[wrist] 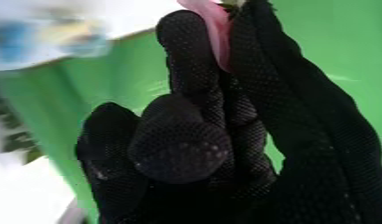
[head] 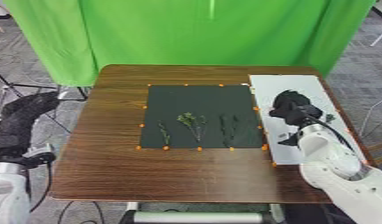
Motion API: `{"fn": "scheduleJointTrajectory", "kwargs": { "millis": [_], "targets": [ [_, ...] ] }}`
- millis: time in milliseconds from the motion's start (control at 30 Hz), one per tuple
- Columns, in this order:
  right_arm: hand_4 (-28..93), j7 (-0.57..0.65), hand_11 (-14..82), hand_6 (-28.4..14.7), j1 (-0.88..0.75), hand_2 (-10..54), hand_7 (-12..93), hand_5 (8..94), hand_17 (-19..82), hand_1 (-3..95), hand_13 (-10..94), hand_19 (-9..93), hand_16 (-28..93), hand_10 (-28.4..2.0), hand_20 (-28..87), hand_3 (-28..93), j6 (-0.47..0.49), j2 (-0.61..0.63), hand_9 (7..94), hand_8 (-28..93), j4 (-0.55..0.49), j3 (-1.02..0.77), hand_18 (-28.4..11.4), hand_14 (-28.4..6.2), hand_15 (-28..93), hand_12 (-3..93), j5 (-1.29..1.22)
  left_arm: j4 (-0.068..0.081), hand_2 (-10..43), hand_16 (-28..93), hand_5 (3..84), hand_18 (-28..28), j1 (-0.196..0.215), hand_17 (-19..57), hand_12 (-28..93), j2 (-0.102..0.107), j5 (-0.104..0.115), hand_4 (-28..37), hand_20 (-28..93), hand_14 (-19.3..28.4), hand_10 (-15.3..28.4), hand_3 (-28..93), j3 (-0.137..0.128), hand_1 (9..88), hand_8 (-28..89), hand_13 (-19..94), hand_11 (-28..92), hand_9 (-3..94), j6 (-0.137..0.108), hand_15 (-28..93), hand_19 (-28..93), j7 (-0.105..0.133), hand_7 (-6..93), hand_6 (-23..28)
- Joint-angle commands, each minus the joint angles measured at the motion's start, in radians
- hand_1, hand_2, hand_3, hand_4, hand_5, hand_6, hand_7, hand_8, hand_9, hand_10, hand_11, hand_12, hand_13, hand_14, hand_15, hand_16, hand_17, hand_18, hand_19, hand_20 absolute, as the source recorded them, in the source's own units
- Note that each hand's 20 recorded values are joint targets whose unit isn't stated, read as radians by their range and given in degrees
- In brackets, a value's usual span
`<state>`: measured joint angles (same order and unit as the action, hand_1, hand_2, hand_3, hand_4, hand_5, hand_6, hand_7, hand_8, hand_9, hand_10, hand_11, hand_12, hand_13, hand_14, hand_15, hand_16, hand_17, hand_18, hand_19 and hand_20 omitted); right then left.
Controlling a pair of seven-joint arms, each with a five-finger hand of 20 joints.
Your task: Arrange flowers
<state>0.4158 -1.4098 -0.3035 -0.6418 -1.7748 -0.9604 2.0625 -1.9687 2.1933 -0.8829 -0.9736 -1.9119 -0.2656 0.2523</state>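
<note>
The right hand (head: pixel 290 102) is nearly closed, pinching what I take to be a pink flower (wrist: pixel 219 32) between its fingers, over the white board (head: pixel 298 82) on its side of the tabletop (head: pixel 116 150). My main worry is that pinch: the pink part looks thin and soft, so squeezing harder could crease or tear it, while easing off could let it slide out. If I have petals rather than stem, the bloom might pull loose or turn as it is set down. The hand also hides much of its hold from me, so I could misjudge the flower's angle. A low sweep across could drag the stems on the dark mat (head: pixel 170 102) out of line, and the green sprig (head: pixel 330 118) just beside the hand could get snagged by the glove.

As for looks, the pink piece is smooth and narrow, with a bit of green leaf (wrist: pixel 230 4) by it. Well over to the hand's left, three stems lie apart on the mat, roughly side by side: a dark, slim one (head: pixel 229 131) nearest the hand, a fuller light-green one (head: pixel 193 121) with a spread head and thin stalks, and a small green one (head: pixel 164 133) farthest away
</note>
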Motion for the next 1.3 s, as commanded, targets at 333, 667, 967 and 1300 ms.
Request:
{"fn": "scheduleJointTrajectory", "kwargs": {
  "millis": [333, 667, 967, 1300],
  "targets": [
    [-16, -0.256, 9.1, -0.6, 0.517, -9.5, 35, 70.5, 63, 59.7, 89, 93, 33, -10.7, 57, 58, 0.205, -0.51, 85.6, 18, 0.143, 0.457, -12.2, -1.3, 64, 47.0, 0.031, 0.015, -3.6, 3, 48.3, 10.1, -0.016, 6.2, 15, 0.004, 0.068, -15.1, 14, 16.5, 13.3, 64, 0.053, 32.9, -9, 39, 27, 47.9, -0.049, 18, 7, 0.034, 22.3, 3.3],
    [-16, -0.338, 7.9, 0.1, 0.565, -9.5, 36, 70.1, 63, 59.4, 88, 93, 33, -10.3, 57, 59, 0.323, -0.592, 83.8, 17, 0.215, 0.562, -12.0, -1.1, 64, 47.0, 0.124, -0.006, -4.7, 3, 48.3, 10.0, -0.014, 6.2, 15, 0.015, 0.062, -14.6, 14, 16.4, 13.1, 64, 0.068, 33.4, -9, 39, 27, 48.0, -0.045, 18, 7, 0.03, 22.4, 3.4],
    [-17, -0.315, 7.1, 0.5, 0.582, -9.5, 37, 70.2, 62, 59.1, 87, 93, 32, -10.3, 57, 59, 0.38, -0.613, 80.4, 15, 0.269, 0.592, -11.5, -0.8, 64, 46.6, 0.196, -0.003, -4.8, 3, 48.3, 10.0, -0.04, 6.2, 15, 0.03, 0.048, -14.5, 14, 16.4, 13.1, 64, 0.086, 33.4, -9, 39, 27, 47.9, -0.035, 18, 7, 0.027, 22.3, 3.5],
    [-18, -0.325, 7.3, 0.9, 0.578, -9.5, 37, 70.2, 61, 58.5, 85, 93, 33, -10.6, 56, 59, 0.396, -0.625, 73.1, 15, 0.353, 0.592, -11.0, -0.7, 66, 43.5, 0.291, 0.008, -4.9, 3, 48.2, 10.0, -0.066, 6.1, 15, 0.035, 0.039, -14.4, 14, 16.4, 13.1, 64, 0.113, 33.4, -9, 39, 27, 47.9, -0.022, 18, 7, 0.025, 22.3, 3.5]
  ]
}}
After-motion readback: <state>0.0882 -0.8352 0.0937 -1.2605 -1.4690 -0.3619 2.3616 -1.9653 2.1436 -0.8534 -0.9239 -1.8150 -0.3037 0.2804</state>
